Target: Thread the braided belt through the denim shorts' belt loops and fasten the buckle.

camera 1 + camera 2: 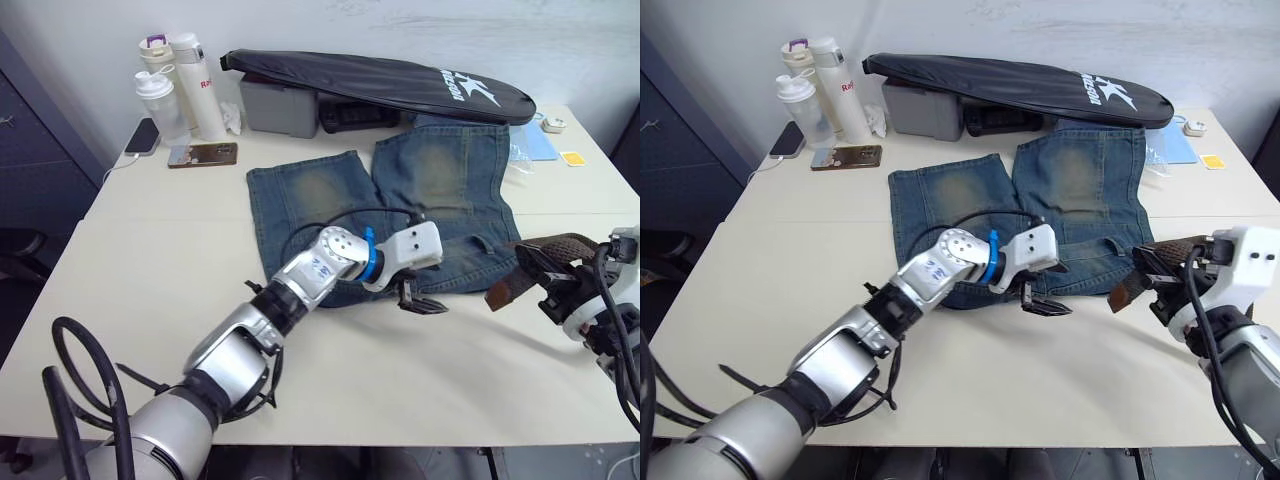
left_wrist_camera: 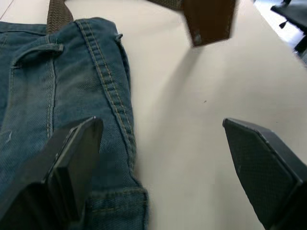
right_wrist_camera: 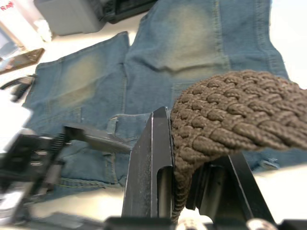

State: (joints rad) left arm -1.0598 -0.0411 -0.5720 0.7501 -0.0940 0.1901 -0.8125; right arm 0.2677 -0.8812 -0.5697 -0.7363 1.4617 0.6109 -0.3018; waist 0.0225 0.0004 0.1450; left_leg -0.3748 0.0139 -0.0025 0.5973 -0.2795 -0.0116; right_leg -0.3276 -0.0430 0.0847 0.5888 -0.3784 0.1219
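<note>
The belt (image 3: 230, 115) already runs into the shorts at the waistband's side, so the rest of the threading and the buckling look still to do; its free end hangs clamped in the right end effector (image 1: 545, 272), just off the shorts (image 1: 400, 200) lying flat on the counter (image 1: 150, 270). The left end effector (image 1: 420, 301) reaches out low over the waistband edge, fingers spread and holding nothing.

Bright, even indoor light, soft shadows; wrist views blur up close.
</note>
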